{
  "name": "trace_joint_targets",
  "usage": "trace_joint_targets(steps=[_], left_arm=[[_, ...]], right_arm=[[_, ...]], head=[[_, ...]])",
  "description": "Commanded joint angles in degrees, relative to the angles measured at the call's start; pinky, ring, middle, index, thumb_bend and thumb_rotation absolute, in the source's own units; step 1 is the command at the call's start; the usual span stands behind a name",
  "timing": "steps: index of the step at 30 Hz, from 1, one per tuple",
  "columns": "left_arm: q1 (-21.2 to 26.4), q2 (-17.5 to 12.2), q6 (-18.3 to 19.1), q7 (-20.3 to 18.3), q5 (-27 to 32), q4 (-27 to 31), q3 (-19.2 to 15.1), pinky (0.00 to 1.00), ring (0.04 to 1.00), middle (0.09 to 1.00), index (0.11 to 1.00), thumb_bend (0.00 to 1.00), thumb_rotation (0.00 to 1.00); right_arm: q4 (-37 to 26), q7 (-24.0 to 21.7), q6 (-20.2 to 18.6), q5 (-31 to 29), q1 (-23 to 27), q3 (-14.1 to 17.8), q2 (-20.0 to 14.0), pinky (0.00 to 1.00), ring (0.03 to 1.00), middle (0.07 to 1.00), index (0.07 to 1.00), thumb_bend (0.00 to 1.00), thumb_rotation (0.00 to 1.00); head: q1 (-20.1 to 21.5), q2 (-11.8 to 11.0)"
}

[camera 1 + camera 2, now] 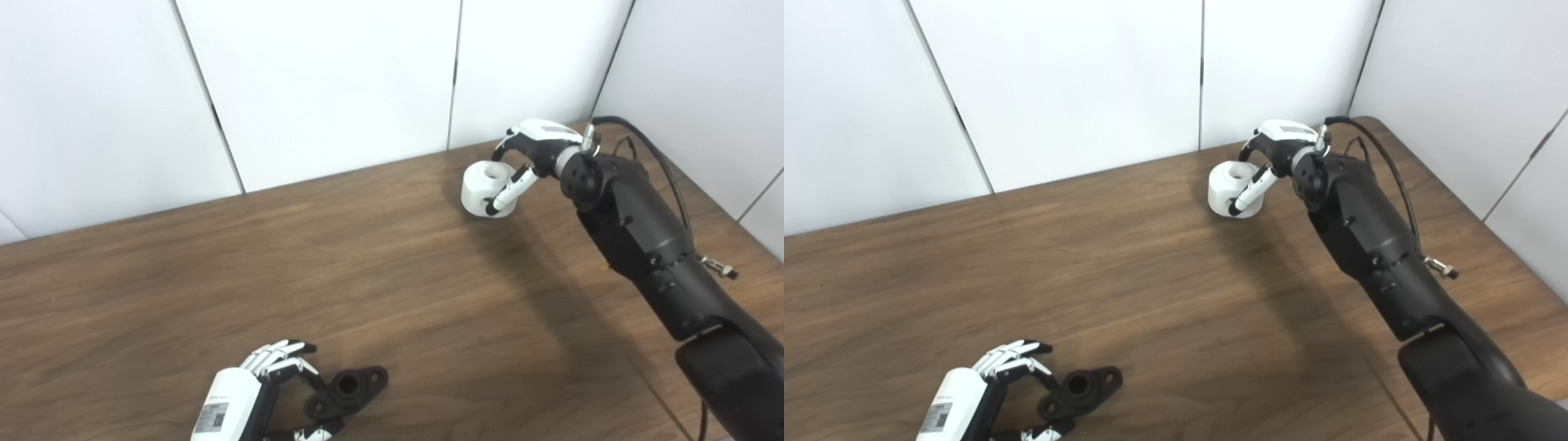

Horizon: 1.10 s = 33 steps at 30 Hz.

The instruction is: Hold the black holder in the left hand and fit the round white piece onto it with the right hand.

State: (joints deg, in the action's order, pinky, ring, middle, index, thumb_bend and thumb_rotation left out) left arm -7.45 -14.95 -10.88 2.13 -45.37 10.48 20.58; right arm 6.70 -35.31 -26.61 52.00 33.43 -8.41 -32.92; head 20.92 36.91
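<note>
Fingers (513, 184) of the right hand (531, 153) curl around the round white piece (485, 188) at the table's (392, 275) far edge, likely gripping it for carrying toward its mate. Near the front edge, the left hand (257, 383) cups the black holder (348, 392), fingers apart around one end, seemingly steadying it, bore up. One piece, one holder, two hands.
</note>
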Motion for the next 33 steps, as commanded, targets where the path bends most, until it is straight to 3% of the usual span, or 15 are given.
trace_joint_targets(steps=[1,33], left_arm=[[-1.5,-0.7,1.9,-1.7,-1.3,-1.6,-0.1,0.82,0.831,0.780,0.486,0.52,0.04],[-1.3,-0.2,2.3,-2.2,-1.7,-1.4,0.1,0.81,0.828,0.780,0.486,0.52,0.04]], right_arm=[[-1.2,2.0,-0.2,0.1,3.2,0.7,-1.8,0.98,1.000,1.000,0.776,1.00,0.38],[-1.3,3.9,0.0,-1.4,3.6,-0.7,-2.5,0.97,1.000,1.000,0.749,1.00,0.37]], head=[[0.0,0.0],[-0.6,0.2]])
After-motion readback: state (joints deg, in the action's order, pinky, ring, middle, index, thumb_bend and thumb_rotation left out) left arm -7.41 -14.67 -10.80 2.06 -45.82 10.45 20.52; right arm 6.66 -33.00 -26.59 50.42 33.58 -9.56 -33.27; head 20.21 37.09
